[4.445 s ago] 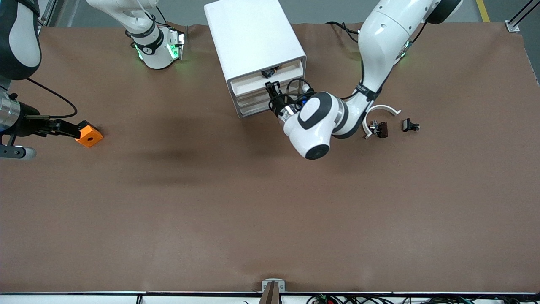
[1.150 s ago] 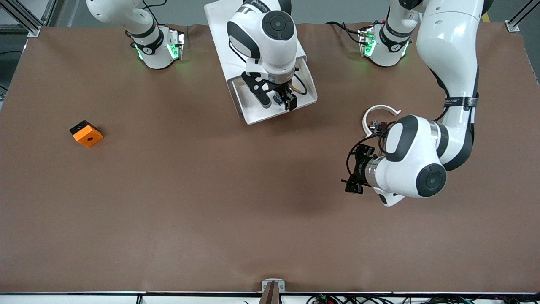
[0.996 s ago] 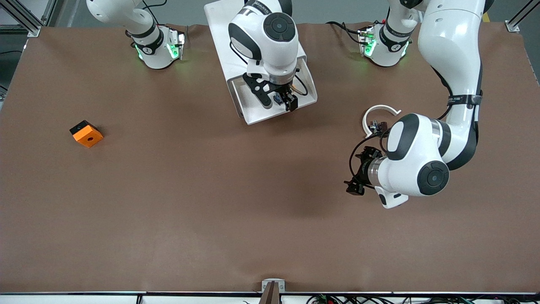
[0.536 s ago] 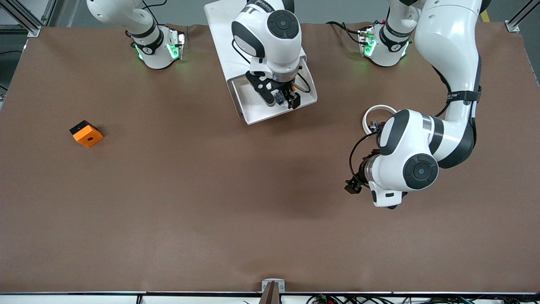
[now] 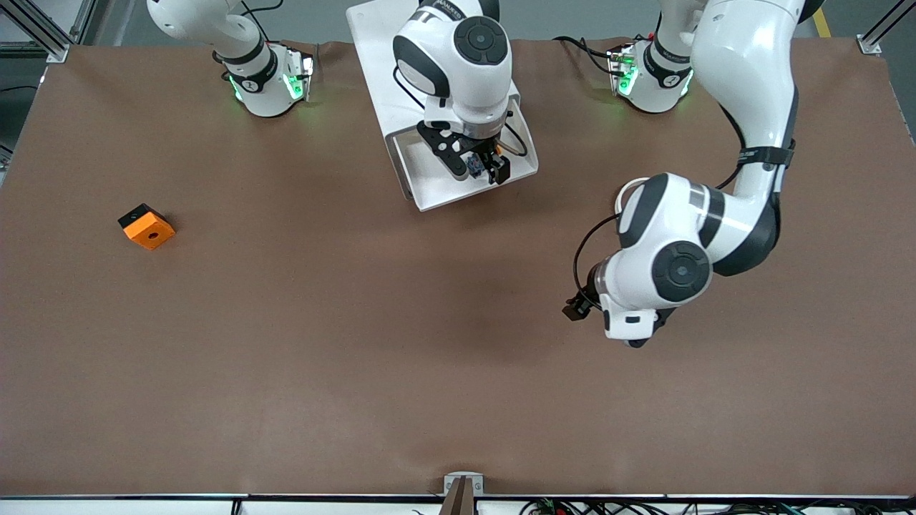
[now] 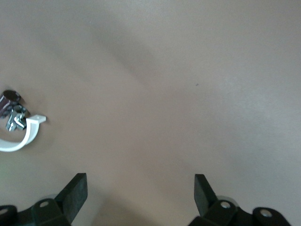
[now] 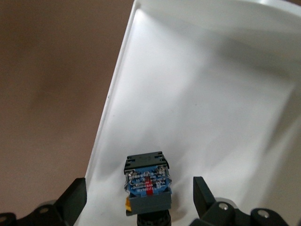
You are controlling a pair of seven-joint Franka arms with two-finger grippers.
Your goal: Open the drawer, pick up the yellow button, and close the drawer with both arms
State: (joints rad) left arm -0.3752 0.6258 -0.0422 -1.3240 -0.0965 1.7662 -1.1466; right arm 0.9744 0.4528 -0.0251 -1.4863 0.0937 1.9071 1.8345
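Observation:
The drawer (image 5: 429, 194) stands pulled out of the white cabinet (image 5: 401, 50) as a shallow white tray (image 7: 202, 94). In it lies the button (image 7: 146, 183), with a black-blue body and a sliver of orange at its lower edge. My right gripper (image 5: 481, 170) hangs down into the tray, open, a finger on each side of the button (image 5: 470, 166) and not touching it (image 7: 138, 189). My left gripper (image 5: 576, 309) is open and holds nothing, high over bare brown table toward the left arm's end (image 6: 139, 184).
An orange cube (image 5: 147, 227) lies toward the right arm's end. A white curved band (image 5: 625, 192) with small black clips (image 6: 11, 106) lies beside the left forearm, mostly covered by it in the front view. Brown mat covers the table.
The drawer, shut earlier, is now open with the right gripper in it. Over the last second the left arm swung its gripper toward the table's middle, covering the clips; the right gripper barely shifted.

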